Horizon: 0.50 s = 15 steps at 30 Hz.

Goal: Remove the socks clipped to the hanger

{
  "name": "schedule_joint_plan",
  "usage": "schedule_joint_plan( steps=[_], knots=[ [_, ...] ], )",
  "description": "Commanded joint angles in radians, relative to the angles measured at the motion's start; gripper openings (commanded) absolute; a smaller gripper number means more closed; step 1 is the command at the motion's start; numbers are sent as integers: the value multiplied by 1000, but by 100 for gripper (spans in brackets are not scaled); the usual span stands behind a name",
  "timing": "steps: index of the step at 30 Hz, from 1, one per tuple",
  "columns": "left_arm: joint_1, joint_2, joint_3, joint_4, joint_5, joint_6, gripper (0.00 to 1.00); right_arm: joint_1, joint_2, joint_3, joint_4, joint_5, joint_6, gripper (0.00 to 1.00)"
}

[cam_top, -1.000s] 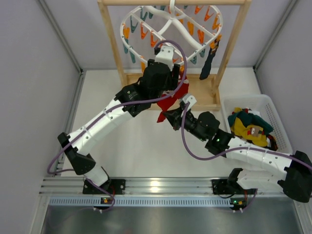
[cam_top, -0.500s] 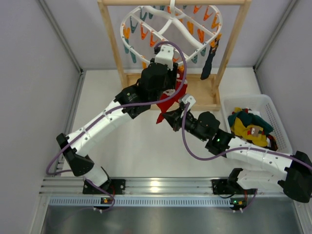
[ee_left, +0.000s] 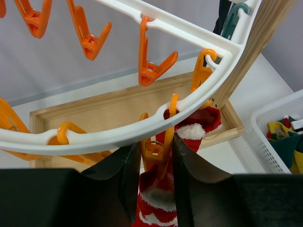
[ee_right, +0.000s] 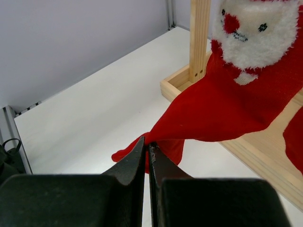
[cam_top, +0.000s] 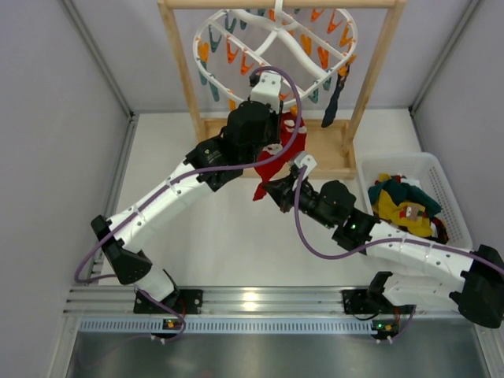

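Note:
The white oval hanger (cam_top: pixel 276 35) hangs in the wooden stand, fringed with orange and teal clips. A red sock with white marks (cam_top: pixel 272 165) hangs from an orange clip (ee_left: pixel 156 149) at its near rim (ee_left: pixel 109 135). My left gripper (ee_left: pixel 154 144) has its jaws pressed on either side of that clip; in the top view it (cam_top: pixel 279 118) is just under the ring. My right gripper (ee_right: pixel 147 142) is shut on the sock's lower tip (ee_right: pixel 156 137), and in the top view it (cam_top: pixel 268 187) holds the sock stretched down and to the left. A black sock (cam_top: pixel 335 98) stays clipped at the ring's right side.
The wooden stand (cam_top: pixel 378 71) has a tray-like base (cam_top: pixel 331 153) behind the grippers. A white basket (cam_top: pixel 429 161) at the right holds several loose socks (cam_top: pixel 402 205) in teal, yellow and red. Grey walls close in on the left and right.
My left gripper has shifted slightly up and right onto the clip at the ring's near rim. The red sock has drawn a little tauter. The right arm has barely moved.

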Motion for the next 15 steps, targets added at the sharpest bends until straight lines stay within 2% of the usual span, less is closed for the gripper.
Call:
schedule_joint_plan(
  steps=[1, 15],
  knots=[
    [14, -31, 7, 83, -10, 5, 0, -14, -51, -19, -4, 21, 6, 0],
    [25, -26, 4, 84, -30, -10, 0, -15, -218, -139, -58, 76, 25, 0]
  ],
)
